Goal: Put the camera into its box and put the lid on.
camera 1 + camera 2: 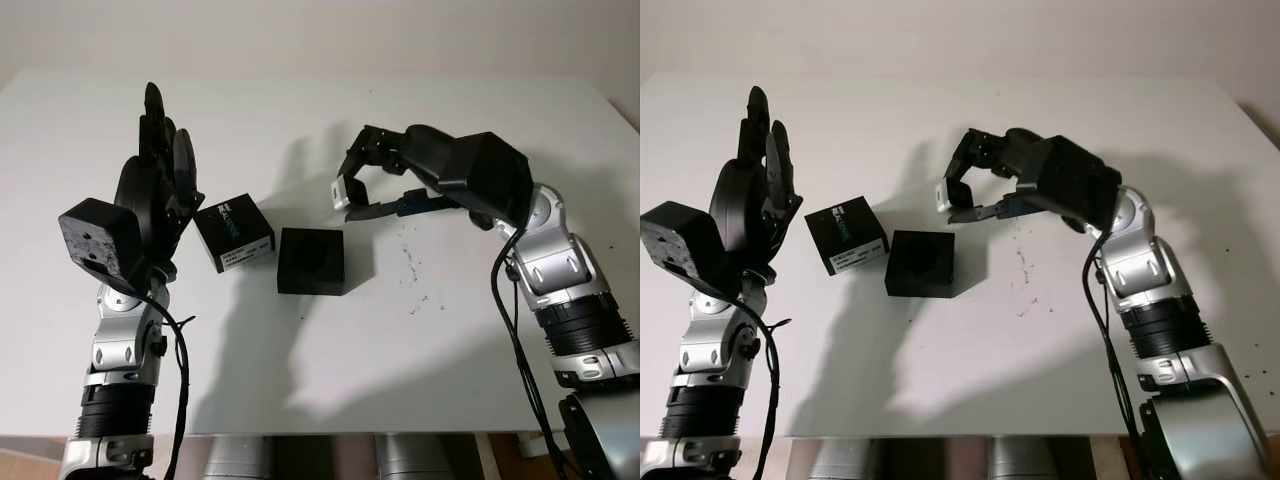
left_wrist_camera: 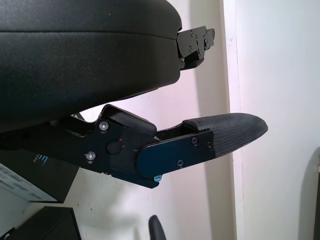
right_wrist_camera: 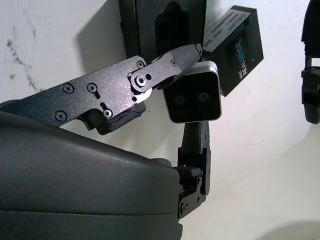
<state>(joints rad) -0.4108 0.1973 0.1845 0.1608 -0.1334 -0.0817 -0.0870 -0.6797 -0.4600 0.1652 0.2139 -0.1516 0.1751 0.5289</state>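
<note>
The right hand (image 1: 350, 195) grips the camera (image 1: 341, 192) above and beyond the box (image 1: 311, 261), not yet in; the lid (image 1: 234, 231) lies beside the box, left hand (image 1: 160, 175) open.

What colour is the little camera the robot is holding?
Silver-grey with a dark front, the camera shows best in the right wrist view.

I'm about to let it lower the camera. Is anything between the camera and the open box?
Nothing visible. The right hand holds the camera above the table, just beyond the open box. The lid lies beside the box, the open left hand raised nearby.
</note>
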